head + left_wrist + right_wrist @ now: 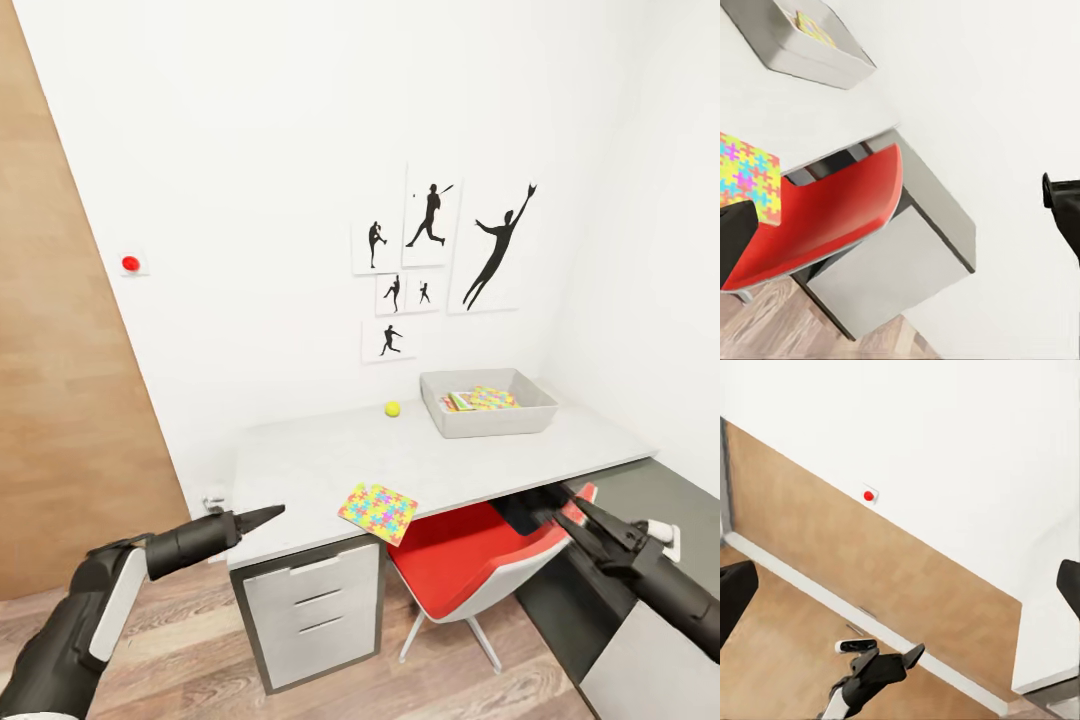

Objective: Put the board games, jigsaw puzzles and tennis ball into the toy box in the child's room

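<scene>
Pale grey, the toy box sat at 1 o'clock on the bench and held some toys. One jigsaw puzzle hung over the front edge; the tennis ball waited near the wall. Left fingers were wide apart; the right fingers I could not tell. A red chair crowded the front.

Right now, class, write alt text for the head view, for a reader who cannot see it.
A pale desk against a white wall holds a toy box with colourful items inside, a ball and a puzzle overhanging its front edge. A red chair is tucked under; the left gripper and right gripper reach in from below.
</scene>
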Motion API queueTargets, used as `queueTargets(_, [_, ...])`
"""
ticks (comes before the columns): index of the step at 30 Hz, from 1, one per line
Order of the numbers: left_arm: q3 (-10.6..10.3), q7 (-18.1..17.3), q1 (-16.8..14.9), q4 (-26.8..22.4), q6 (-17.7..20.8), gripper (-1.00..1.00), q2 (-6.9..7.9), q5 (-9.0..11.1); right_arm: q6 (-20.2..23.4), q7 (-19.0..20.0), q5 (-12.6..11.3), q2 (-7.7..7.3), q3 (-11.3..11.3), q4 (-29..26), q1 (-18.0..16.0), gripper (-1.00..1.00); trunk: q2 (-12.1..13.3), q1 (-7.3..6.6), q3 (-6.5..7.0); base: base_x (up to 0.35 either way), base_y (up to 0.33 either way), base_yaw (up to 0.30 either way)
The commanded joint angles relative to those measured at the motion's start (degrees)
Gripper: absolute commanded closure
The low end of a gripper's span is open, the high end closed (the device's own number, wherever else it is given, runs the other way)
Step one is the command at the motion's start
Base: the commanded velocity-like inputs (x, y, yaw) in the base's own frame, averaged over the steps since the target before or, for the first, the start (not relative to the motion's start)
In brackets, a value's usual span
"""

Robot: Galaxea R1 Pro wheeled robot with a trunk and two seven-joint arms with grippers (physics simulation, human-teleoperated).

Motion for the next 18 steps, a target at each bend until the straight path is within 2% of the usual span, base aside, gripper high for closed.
queueTargets(1, [-1.46,1.93,-0.22,1.29,0.36,-1.0,-1.5,0.29,0.21,2.18,0.01,-0.26,-0.9,0.25,0.33,-1.0,-0.13,0.04,-0.13,0.0,-0.006,0.0])
queueTargets(4, [-3.75,6.37,-0.42,5.74,0.3,-1.0,-4.58,0.4,0.11,4.36,0.06,-0.49,-1.76,1.0,0.72,-1.0,-0.13,0.04,-0.13,0.0,-0.004,0.0])
queueTargets(5, [-4.42,8.67,-0.46,8.35,0.25,-1.0,-6.36,0.5,0.06,4.88,0.07,-0.53,-1.95,1.4,0.81,-1.0,-0.13,0.04,-0.13,0.0,-0.002,0.0])
queueTargets(6, [-4.65,9.75,-0.48,9.58,0.23,-1.0,-7.36,0.53,0.03,5.07,0.08,-0.55,-2.01,1.6,0.85,-1.0,-0.13,0.04,-0.13,0.0,-0.001,0.0])
queueTargets(9, [-5.42,14.47,-0.52,15.03,0.16,-1.0,-13.39,0.32,0.0,5.5,0.09,-0.64,-2.26,3.14,0.95,-1.0,-0.13,0.04,-0.13,0.0,0.0,0.0])
queueTargets(11, [-5.58,16.27,-0.53,16.39,-0.01,-1.0,-15.32,0.26,0.01,5.56,0.09,-0.66,-2.35,3.94,0.97,-1.0,-0.13,0.04,-0.13,0.0,0.0,0.0])
queueTargets(15, [-5.51,20.03,-0.54,17.51,-0.7,-1.0,-16.78,0.61,-0.05,5.62,0.1,-0.68,-2.42,4.85,0.98,-1.0,-0.13,0.04,-0.13,0.0,0.0,0.0])
queueTargets(18, [-5.23,21.69,-0.58,17.8,-0.78,-1.0,-16.92,0.78,-0.13,5.6,0.1,-0.65,-2.38,5.05,0.98,-1.0,-0.13,0.04,-0.13,0.0,0.0,0.0])
